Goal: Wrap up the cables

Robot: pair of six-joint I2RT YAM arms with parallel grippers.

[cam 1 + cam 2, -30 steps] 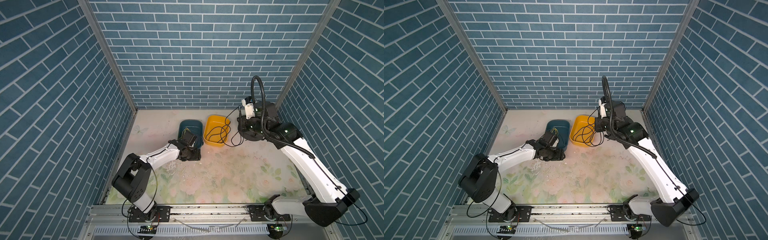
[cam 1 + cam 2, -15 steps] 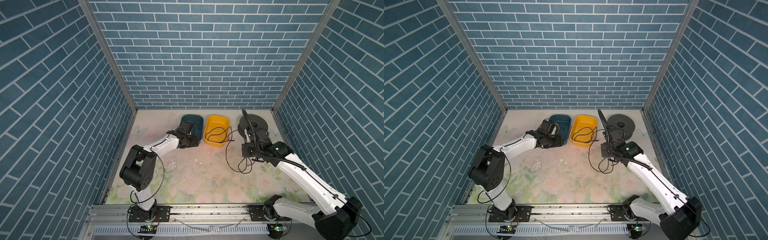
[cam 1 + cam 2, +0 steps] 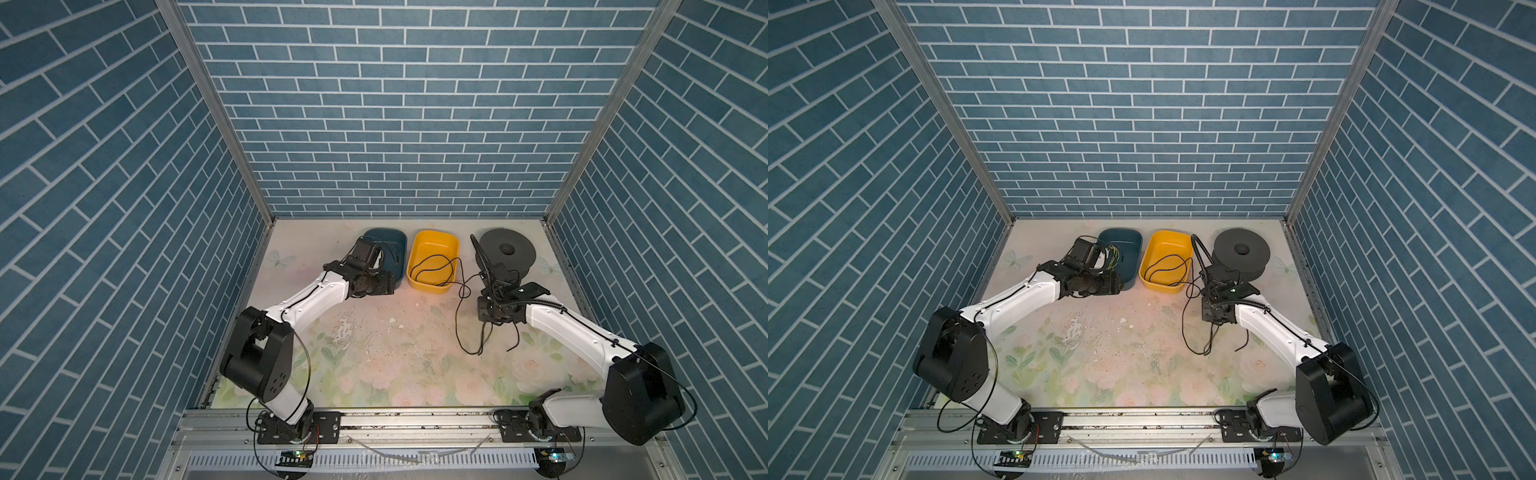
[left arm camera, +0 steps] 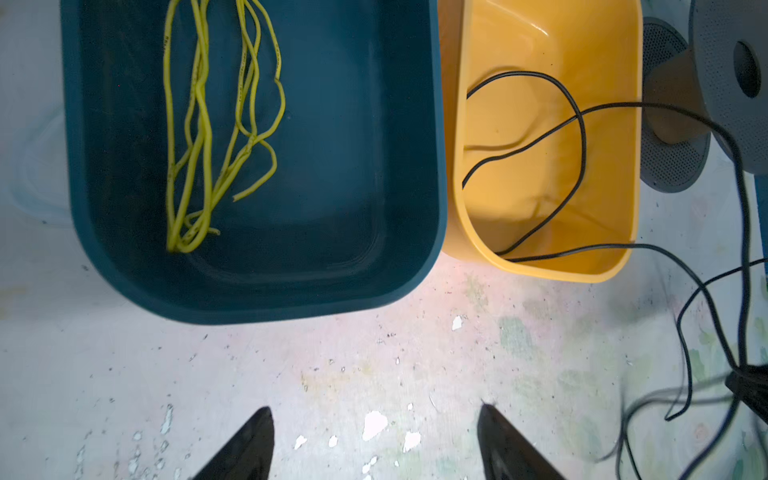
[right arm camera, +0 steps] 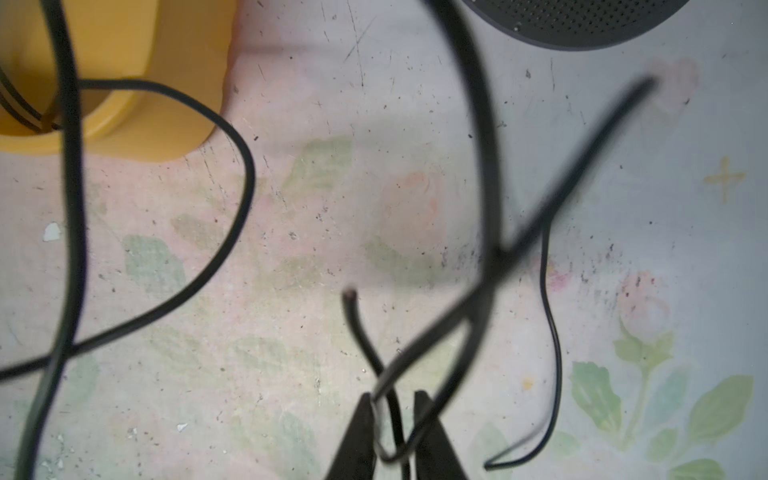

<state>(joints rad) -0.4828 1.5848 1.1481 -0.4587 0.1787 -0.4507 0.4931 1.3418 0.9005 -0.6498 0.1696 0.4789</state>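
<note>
Blue brick-pattern walls on 3 sides; worn floral tabletop.

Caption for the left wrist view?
Open left end effector facing blue tub of yellow wires; black cable spills from yellow tub.

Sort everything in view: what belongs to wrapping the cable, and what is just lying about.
Job: black cable; right gripper around it; black spool, probably; yellow bin holding its loops.
Lying about: blue bin; yellow strands inside it.
</note>
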